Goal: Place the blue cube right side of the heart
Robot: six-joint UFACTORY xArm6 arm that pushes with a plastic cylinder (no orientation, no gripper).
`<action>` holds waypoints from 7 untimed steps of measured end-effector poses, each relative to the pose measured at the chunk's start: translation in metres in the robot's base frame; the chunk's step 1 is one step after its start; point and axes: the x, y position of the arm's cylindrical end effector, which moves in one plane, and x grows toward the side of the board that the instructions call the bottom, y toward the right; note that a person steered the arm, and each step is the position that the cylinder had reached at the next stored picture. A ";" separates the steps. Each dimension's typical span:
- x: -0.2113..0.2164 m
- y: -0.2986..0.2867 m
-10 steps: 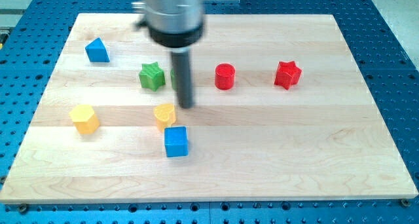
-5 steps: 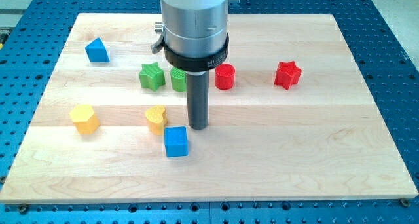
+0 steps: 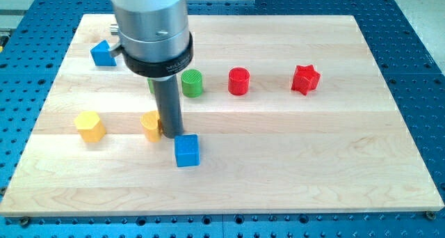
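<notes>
The blue cube (image 3: 186, 150) lies on the wooden board (image 3: 292, 147), below the middle. The yellow heart (image 3: 150, 124) sits up and to the left of it, partly hidden by my rod. My tip (image 3: 171, 134) rests against the heart's right side, just above the cube's top left corner. The rod's wide grey body covers the board above it.
A yellow hexagon block (image 3: 90, 125) lies at the left. A blue triangular block (image 3: 101, 53) is at the upper left. A green cylinder (image 3: 192, 83), a red cylinder (image 3: 238, 81) and a red star (image 3: 305, 78) stand in a row. The green star is hidden behind the rod.
My tip has swept left from the heart's right side, and the heart has shifted left with it. The blue cube has not moved. The rod now hides the green star.
</notes>
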 end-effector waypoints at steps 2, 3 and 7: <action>0.005 0.095; 0.068 0.161; 0.056 0.033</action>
